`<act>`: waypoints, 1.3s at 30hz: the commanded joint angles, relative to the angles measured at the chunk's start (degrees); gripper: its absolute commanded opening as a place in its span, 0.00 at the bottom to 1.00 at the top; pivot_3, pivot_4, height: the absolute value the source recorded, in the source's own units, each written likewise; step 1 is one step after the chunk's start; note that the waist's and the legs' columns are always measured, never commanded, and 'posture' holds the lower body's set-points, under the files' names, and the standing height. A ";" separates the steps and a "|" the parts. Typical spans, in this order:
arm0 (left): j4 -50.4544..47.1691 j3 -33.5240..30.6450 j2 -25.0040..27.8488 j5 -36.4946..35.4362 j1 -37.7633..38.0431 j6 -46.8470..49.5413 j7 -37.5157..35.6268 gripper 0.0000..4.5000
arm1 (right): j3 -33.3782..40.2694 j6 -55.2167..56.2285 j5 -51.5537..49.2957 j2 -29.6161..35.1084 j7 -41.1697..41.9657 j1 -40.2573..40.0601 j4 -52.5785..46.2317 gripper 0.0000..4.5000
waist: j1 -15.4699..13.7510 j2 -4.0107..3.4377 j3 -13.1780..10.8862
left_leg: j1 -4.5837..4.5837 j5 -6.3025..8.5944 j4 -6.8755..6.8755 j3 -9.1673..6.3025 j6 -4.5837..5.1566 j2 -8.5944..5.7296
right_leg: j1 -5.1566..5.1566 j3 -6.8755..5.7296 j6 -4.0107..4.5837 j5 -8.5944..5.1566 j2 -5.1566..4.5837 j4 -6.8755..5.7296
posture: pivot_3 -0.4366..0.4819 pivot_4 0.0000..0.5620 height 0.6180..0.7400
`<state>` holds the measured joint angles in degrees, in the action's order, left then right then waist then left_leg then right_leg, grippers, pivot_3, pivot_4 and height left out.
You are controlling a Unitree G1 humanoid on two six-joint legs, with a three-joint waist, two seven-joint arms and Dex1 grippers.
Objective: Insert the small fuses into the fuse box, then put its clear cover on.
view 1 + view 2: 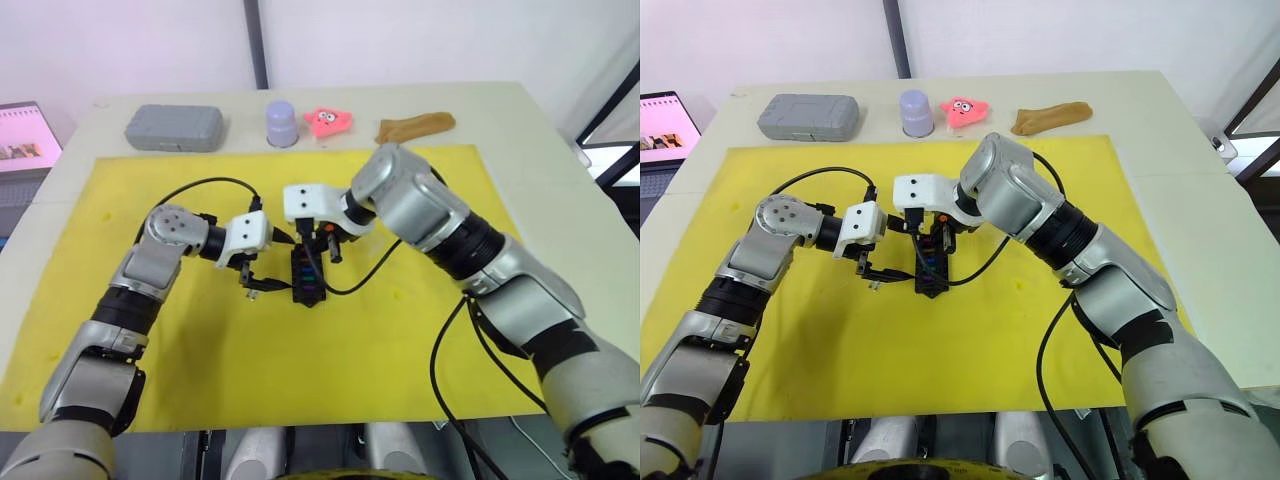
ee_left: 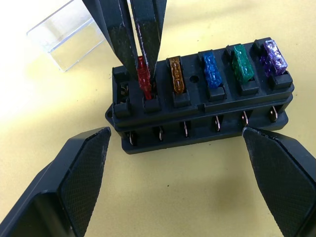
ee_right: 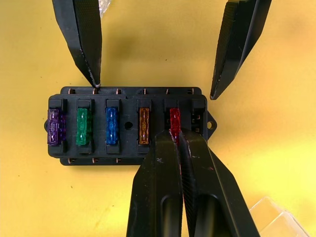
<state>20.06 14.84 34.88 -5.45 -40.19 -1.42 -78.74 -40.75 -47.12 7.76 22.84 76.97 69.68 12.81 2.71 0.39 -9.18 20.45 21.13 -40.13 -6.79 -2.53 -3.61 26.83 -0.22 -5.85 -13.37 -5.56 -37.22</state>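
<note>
Fuse box (image 2: 200, 106): on yellow mat just beyond left gripper's (image 2: 173, 182) wide-spread fingertips.
Red fuse (image 3: 175, 120): pinched by right gripper (image 3: 177, 136), going into fifth slot.
Done: purple, green, blue, orange seated.
Left: last slot, then clear cover (image 2: 61, 32) beyond the box.

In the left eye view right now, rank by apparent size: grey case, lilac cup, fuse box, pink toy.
1. grey case
2. fuse box
3. pink toy and lilac cup, too alike to rank.
The fuse box sits nearer the camera and is partly covered.

silver-grey jointed arms, black bands, white wrist housings, black cables, black textured fingers (image 2: 79, 182)
</note>
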 commanded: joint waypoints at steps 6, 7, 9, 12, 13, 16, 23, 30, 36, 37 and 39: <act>-1.88 -0.59 0.59 -0.14 -0.46 0.24 0.01 1.00 | -1.04 1.00 0.64 -0.65 0.06 -0.46 0.41 0.00 | 0.01 0.00 0.00 | -0.01 0.00 0.00 0.00 0.00 0.00 | 0.00 0.00 0.00 0.00 0.00 0.00 | 0.48 0.27 1.00; -1.89 -0.59 0.61 -0.13 -0.44 0.24 0.02 1.00 | -1.04 1.03 0.64 -0.65 0.09 -0.47 0.40 0.00 | 0.00 0.00 0.00 | -0.01 0.00 0.00 0.00 0.00 0.00 | 0.00 0.00 0.00 0.00 0.00 0.00 | 0.48 0.27 1.00; -1.87 -0.57 0.60 -0.10 -0.45 0.26 0.04 1.00 | -1.00 1.19 0.62 -0.60 0.22 -0.47 0.32 0.00 | 0.01 0.00 0.00 | -0.01 0.00 0.00 0.00 0.00 0.00 | 0.00 0.00 0.00 0.00 0.00 0.00 | 0.48 0.27 1.00; -1.82 -0.54 0.59 -0.07 -0.50 0.22 0.02 1.00 | -0.93 1.33 0.69 -0.57 0.32 -0.45 0.27 0.00 | 0.00 0.00 0.00 | -0.01 0.00 0.00 0.00 0.00 0.00 | -0.01 0.00 0.00 0.00 0.00 0.00 | 0.48 0.27 1.00; -1.82 -0.54 0.59 -0.07 -0.50 0.22 0.02 1.00 | -0.92 1.35 0.71 -0.57 0.33 -0.46 0.28 0.00 | 0.01 0.00 0.00 | -0.01 0.00 0.00 0.00 0.00 0.00 | -0.01 0.00 0.00 0.00 0.00 0.00 | 0.48 0.27 1.00; -1.72 -0.56 0.56 -0.04 -0.55 0.11 0.06 1.00 | -0.81 1.45 0.70 -0.59 0.37 -0.31 0.21 0.07 | 0.01 0.00 0.00 | -0.01 0.00 0.00 0.00 0.00 0.00 | -0.01 0.00 0.00 0.00 0.00 0.00 | 0.48 0.27 1.00; -1.38 -0.58 0.52 0.06 -0.59 -0.31 0.18 1.00 | 0.86 1.50 0.25 -0.78 0.03 1.28 1.49 0.31 | -0.01 0.00 0.00 | -0.01 0.00 0.00 0.00 0.00 0.00 | -0.01 0.00 0.00 0.00 -0.01 0.00 | 0.48 0.27 1.00; -1.16 -0.60 0.47 0.10 -0.61 -0.51 0.29 1.00 | 3.05 1.59 -0.91 0.04 0.77 2.47 1.92 0.31 | -0.01 0.00 0.00 | 0.00 0.00 0.00 0.00 0.00 0.00 | -0.01 0.00 0.00 0.00 0.00 0.00 | 0.48 0.27 1.00; -0.66 -0.66 0.36 0.15 -0.88 -0.77 0.39 1.00 | 6.79 1.49 -3.92 1.74 2.67 3.36 0.33 0.31 | -0.05 0.00 0.00 | 0.01 0.00 0.00 0.00 0.00 0.00 | 0.00 0.00 0.00 0.00 -0.01 0.00 | 0.48 0.27 1.00; -0.64 -0.67 0.36 0.14 -0.89 -0.80 0.40 1.00 | 7.23 1.51 -4.31 1.97 2.81 3.35 -0.02 0.31 | -0.06 0.00 0.00 | 0.01 0.00 0.00 -0.01 0.00 0.00 | 0.00 0.00 0.00 0.00 -0.01 0.00 | 0.48 0.27 1.00; -0.40 -0.66 0.26 0.16 -1.12 -0.80 0.44 1.00 | 9.38 1.50 -5.91 2.06 2.65 2.91 -0.86 0.31 | -0.04 0.00 0.00 | 0.01 0.00 0.00 0.00 0.00 0.00 | 0.00 0.00 0.00 0.00 -0.01 0.00 | 0.48 0.27 1.00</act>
<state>20.14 14.84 34.88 -5.43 -40.22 -1.59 -78.57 -34.35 -45.84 3.44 24.72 79.38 71.02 14.59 2.67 0.39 -9.18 20.45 21.13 -40.13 -6.79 -2.53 -3.61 26.83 -0.22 -5.85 -13.37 -5.57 -37.22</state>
